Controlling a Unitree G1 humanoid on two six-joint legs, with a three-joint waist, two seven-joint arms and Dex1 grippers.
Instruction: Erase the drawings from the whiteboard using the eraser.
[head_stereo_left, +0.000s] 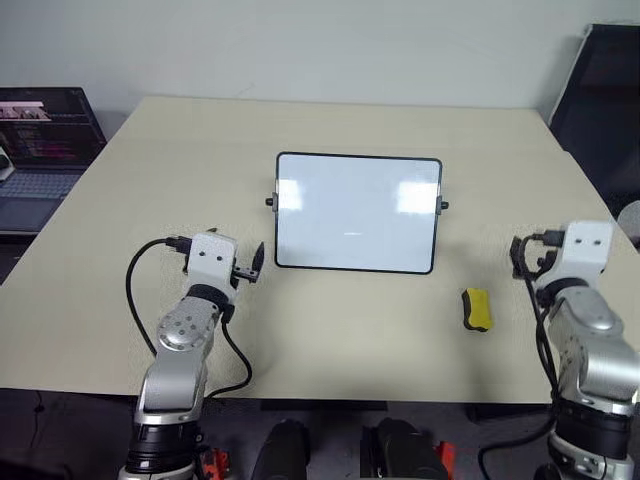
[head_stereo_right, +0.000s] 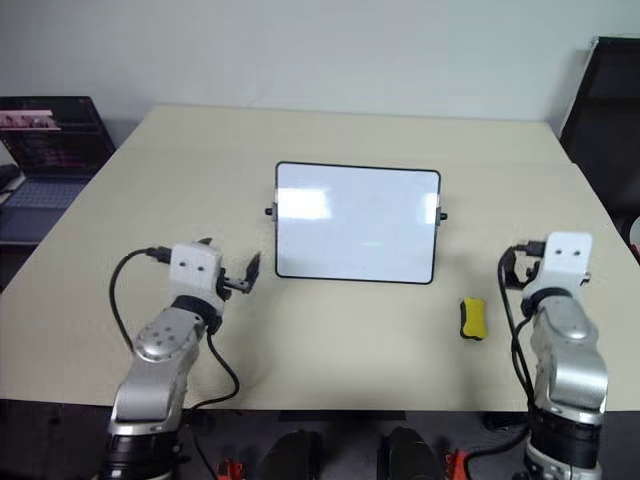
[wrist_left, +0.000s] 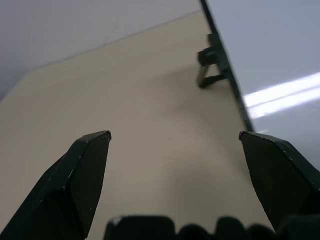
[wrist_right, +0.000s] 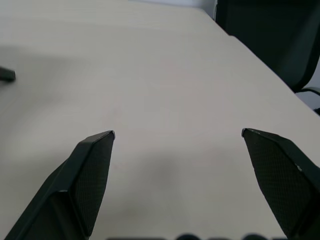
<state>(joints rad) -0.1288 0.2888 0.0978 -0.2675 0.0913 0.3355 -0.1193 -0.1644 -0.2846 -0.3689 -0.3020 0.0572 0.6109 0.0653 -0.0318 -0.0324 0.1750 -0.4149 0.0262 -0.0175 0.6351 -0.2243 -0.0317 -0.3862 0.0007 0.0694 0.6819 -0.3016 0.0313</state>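
- The whiteboard (head_stereo_left: 357, 212) stands propped up near the middle of the beige surface (head_stereo_left: 330, 130); its glossy face shows bright reflections, and only a very faint mark near its centre, too faint to read as any digit.
- In the left wrist view the whiteboard's black frame is cut off at the picture's edge, so little of the board can be judged there.
- The eraser (head_stereo_left: 477, 309), yellow with a dark underside, rests on the surface just off the board's near right corner, touching neither the board nor any pincer.
- The left pincer (wrist_left: 175, 137) is released, fingers spread wide with nothing between them, hovering low beside the board's left edge.
- The right pincer (wrist_right: 178, 134) is also released and empty, held over bare surface to the right of the eraser and apart from it.
- A laptop (head_stereo_left: 40, 140) with a dark lit screen sits off the surface's far left corner, partly cut off.
- A black chair (head_stereo_left: 605, 100) stands at the far right, also cropped.
- Black cables (head_stereo_left: 135, 290) loop from both wrists.
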